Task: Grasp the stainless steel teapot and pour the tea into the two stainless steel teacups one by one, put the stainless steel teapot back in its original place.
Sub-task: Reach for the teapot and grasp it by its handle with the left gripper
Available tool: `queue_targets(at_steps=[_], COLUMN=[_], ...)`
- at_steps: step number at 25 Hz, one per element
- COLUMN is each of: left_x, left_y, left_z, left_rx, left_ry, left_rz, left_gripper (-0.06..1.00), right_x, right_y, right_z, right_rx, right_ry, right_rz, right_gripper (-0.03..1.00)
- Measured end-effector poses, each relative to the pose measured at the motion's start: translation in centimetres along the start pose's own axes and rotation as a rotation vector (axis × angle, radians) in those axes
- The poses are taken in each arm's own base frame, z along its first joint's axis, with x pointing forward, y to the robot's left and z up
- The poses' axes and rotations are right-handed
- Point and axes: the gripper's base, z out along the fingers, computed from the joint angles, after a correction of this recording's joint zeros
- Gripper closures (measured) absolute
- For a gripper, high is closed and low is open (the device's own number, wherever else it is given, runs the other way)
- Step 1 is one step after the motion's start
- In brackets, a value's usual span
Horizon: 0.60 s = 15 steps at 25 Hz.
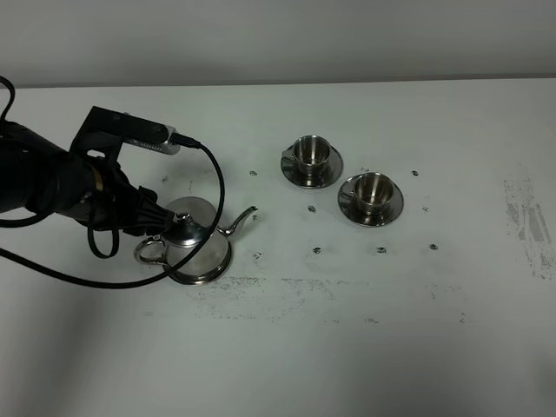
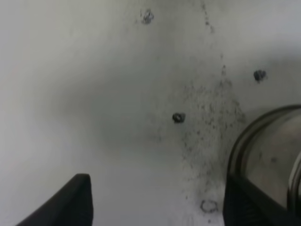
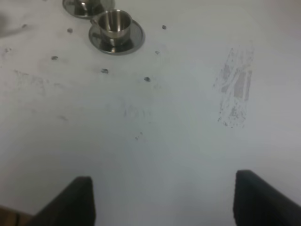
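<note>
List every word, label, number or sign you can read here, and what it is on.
No readable text in any view.
Stainless steel teapot, farther teacup, nearer teacup: plain metal, no lettering.
Table: only dark specks, not characters.
Silver module on the left arm: any print too small to read.

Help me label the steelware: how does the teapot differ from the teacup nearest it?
The teapot is far bigger than the teacup. The teapot is closed by a domed, knobbed lid; the teacup is open-topped. The teapot has a thin curved spout and a loop handle, the teacup only a small side handle. Both are mirror-shiny steel.
</note>
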Motion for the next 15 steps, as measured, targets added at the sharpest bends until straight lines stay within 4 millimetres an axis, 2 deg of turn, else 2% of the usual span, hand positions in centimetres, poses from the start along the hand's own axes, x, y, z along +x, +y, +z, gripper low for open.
queue_targets(at_steps=[15], left_x=[1.4], left_y=[-0.4], left_z=[-0.2], left_rx=[-0.019], left_ry=[0.163], left_rz=[0.001], left_gripper=[0.37], right_x=[0.0], right_y=[0.0], right_z=[0.0], right_rx=[0.000], right_ry=[-0.001], right_rz=[0.000], right_gripper=[0.38])
